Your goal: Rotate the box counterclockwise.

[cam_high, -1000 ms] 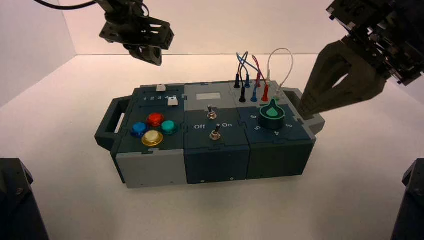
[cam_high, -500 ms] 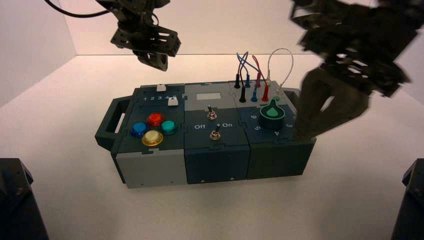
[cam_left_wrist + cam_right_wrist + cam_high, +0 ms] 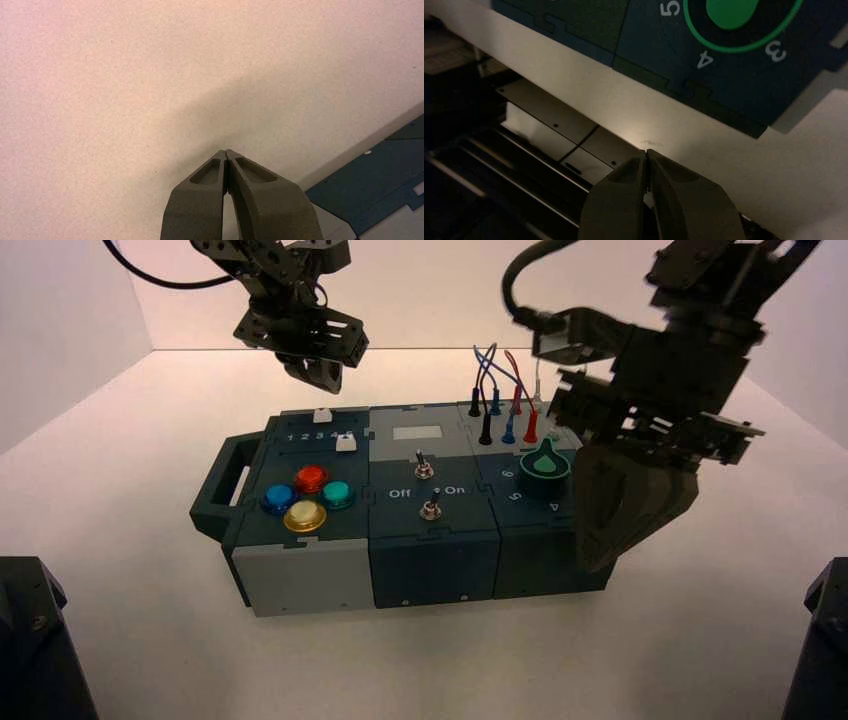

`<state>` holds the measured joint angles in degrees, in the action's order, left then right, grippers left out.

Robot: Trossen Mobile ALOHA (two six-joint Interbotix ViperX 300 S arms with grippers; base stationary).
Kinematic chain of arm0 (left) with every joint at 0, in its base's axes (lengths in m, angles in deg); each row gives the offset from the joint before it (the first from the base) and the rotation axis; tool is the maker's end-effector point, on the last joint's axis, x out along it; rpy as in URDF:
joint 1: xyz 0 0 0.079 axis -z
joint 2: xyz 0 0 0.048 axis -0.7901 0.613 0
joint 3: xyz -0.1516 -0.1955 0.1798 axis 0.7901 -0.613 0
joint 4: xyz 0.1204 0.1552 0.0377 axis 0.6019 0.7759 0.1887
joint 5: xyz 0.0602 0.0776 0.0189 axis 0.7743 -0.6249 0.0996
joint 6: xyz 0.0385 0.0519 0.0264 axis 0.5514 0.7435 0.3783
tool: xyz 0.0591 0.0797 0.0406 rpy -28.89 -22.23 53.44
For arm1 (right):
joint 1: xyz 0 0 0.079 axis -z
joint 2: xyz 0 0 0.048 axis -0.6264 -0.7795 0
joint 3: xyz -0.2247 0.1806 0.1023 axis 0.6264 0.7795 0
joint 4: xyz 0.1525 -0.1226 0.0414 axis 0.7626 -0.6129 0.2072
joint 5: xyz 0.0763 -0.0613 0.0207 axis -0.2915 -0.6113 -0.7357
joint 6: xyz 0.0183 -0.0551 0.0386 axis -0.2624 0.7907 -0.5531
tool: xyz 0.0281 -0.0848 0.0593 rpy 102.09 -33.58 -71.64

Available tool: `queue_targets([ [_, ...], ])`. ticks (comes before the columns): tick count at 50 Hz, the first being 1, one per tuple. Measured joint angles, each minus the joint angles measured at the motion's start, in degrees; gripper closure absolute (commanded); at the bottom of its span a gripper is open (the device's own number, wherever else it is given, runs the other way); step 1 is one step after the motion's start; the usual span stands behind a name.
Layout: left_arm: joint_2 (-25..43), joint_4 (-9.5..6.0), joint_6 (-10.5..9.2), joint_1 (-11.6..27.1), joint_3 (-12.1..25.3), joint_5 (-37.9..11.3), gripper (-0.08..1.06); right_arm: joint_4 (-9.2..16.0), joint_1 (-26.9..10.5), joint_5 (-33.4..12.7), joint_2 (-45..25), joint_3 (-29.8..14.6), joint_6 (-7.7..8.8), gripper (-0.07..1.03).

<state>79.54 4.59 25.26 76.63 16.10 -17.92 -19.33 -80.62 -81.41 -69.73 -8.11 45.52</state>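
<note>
A pale counter backed by plain white walls carries the box, which lies lengthwise across the middle of the high view with its long front face toward the camera and a handle at its left end. On top of the box sit four coloured buttons at the left, two toggle switches in the centre, and a green knob at the right with looped wires plugged in behind it. The right gripper hangs over the near right corner of the box, its fingertips pressed together and pointing down beside the front edge; the right wrist view shows the numerals 3, 4 and 5 around the green knob. The left gripper hovers above the counter behind the far left part of the box, fingertips also pressed together, touching nothing.
</note>
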Motion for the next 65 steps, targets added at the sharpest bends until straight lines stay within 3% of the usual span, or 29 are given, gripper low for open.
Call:
queue_targets([
  [9,0.1,0.09,0.44,0.1,0.0,-0.6,1.0,-2.3,-0.1,0.4,-3.5,-2.4,0.0,0.99],
  [29,1.1,0.09,0.79,0.7,-0.1,-3.5,1.0,-4.3,-0.4,2.5,-8.5,-5.2,-0.18,0.99],
  [37,2.0,0.09,0.97,0.9,0.0,-4.5,1.01,-6.2,-0.4,2.5,-9.7,-5.4,-1.58,0.99],
  [41,2.0,0.09,1.05,0.9,0.0,-4.9,1.0,-8.1,0.4,2.7,-9.9,-5.5,-2.29,0.99],
  [65,2.0,0.26,1.58,2.1,2.2,-8.4,1.0,-12.7,4.9,2.8,-14.8,-11.3,-2.81,0.99],
])
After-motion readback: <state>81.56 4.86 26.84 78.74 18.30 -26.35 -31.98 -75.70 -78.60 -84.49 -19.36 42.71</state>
